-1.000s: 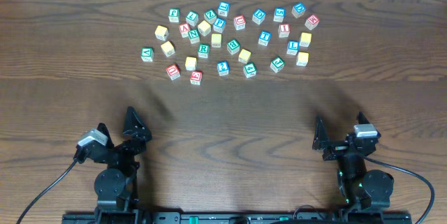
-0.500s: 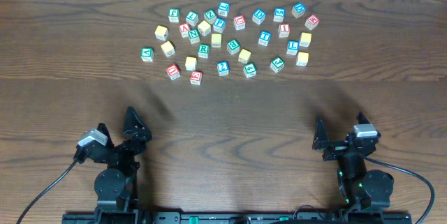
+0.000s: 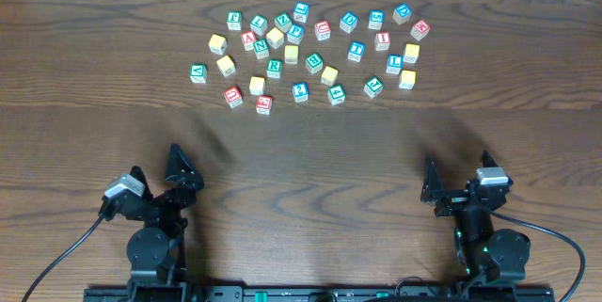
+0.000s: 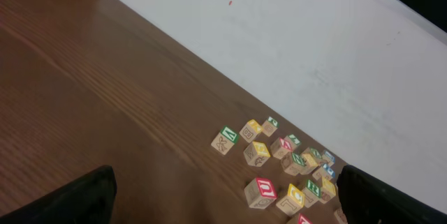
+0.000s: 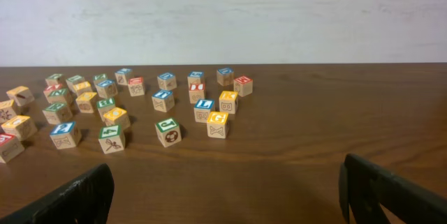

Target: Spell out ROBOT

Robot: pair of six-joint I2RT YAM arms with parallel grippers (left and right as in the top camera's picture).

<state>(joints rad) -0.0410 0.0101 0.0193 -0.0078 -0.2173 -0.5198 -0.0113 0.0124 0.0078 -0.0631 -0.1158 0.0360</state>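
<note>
The left pincer (image 4: 225,182) stood wide apart with nothing between its fingers. The right pincer (image 5: 225,175) gaped equally wide and empty, likely a ready stance so that either could drop over a block without first spreading. Both arms sat folded at the near edge of the surface (image 3: 301,151), well apart from the lettered blocks (image 3: 314,62), which lay scattered loosely along the far side. That left a broad bare band of wood between, seemingly room for laying out the word. No letter was placed yet; a green block (image 3: 274,67) reading R sat in the cluster's left half.
</note>
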